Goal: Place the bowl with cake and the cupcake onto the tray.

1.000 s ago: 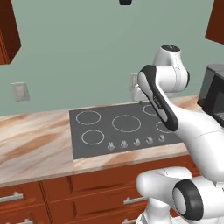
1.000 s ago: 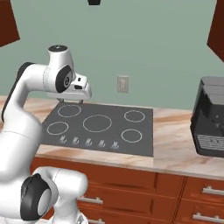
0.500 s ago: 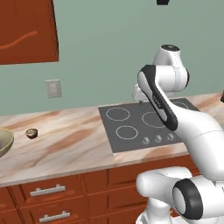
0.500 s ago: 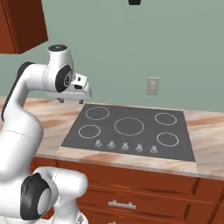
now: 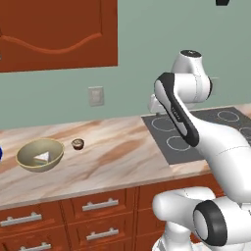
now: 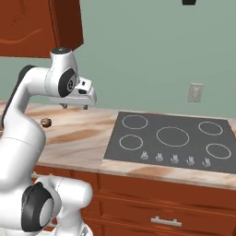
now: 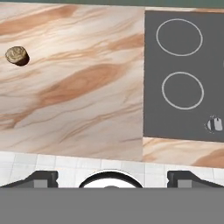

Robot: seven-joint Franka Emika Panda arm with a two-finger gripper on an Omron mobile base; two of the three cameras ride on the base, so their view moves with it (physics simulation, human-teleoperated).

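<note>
On veined marble counter [image 5: 112, 157], round tan bowl [image 5: 40, 155] holding triangular cake [image 5: 42, 157], small cupcake [image 5: 77, 143] beside, end effector [image 6: 73, 107] wide.

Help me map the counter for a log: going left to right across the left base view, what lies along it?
Bowl holding the cake → cupcake → bare marble counter → black cooktop, partly behind the arm.

Arm raised, fingers [image 6: 73, 106] spread wide, holding nothing.
</note>
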